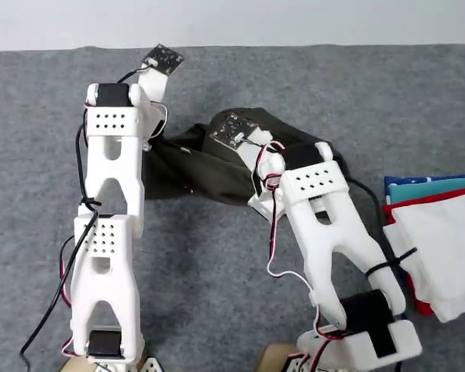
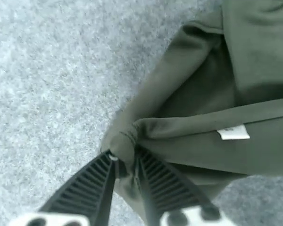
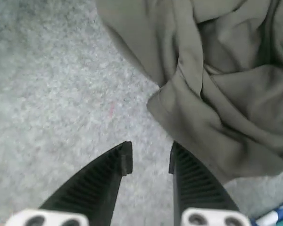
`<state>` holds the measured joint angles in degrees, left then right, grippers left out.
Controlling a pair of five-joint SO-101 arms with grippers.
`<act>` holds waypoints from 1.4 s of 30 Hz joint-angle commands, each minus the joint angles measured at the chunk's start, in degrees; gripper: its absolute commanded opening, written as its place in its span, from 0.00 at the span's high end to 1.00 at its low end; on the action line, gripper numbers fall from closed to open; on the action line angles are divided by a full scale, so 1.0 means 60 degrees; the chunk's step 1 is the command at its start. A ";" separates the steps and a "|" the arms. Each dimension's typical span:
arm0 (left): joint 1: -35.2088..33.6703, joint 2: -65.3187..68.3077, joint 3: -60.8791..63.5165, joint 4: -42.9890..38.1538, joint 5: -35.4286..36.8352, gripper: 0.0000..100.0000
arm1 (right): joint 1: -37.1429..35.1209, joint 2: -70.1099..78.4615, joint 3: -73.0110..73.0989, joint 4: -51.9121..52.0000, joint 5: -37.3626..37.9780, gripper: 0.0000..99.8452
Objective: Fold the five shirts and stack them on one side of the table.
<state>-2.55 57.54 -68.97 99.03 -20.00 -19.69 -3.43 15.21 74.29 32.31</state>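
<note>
A robotics lab bench: grey felt-covered table (image 1: 209, 294), plain pale wall (image 1: 294, 19) at twelve o'clock, exposed wiring (image 1: 272, 232) on white left arm (image 1: 112, 225) and right arm (image 1: 337, 240).

The high camera looks steeply down; both wrist cameras, close in, share the olive shirt (image 2: 203, 94).

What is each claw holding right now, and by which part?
The left claw pinches the dark green shirt by a bunched edge. The right claw holds nothing.
</note>
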 commanded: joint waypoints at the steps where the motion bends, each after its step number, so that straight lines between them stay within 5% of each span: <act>1: 0.0029 -0.0015 -0.0066 0.0147 0.0015 1.00 | -0.0066 0.0579 -0.0059 -0.0535 -0.0103 0.85; 22: 0.0000 0.0073 -0.0066 0.0176 0.0015 1.00 | 0.0168 0.3685 -0.0659 -0.2718 -0.0103 0.85; 28: -0.0015 0.0073 -0.0066 0.0176 0.0015 1.00 | 0.0198 0.5048 -0.2418 -0.1311 -0.0088 0.86; 32: -0.0029 0.0073 -0.0066 0.0190 0.0015 1.00 | 0.0198 0.6366 -0.4264 0.0051 -0.0044 0.99; 42: 0.0029 -0.0015 -0.0081 0.0205 0.0015 1.00 | 0.0198 0.7670 -0.7912 0.3040 -0.0088 0.99</act>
<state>-2.55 59.03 -68.97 99.03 -20.00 -18.37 42.73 -25.85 88.00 32.31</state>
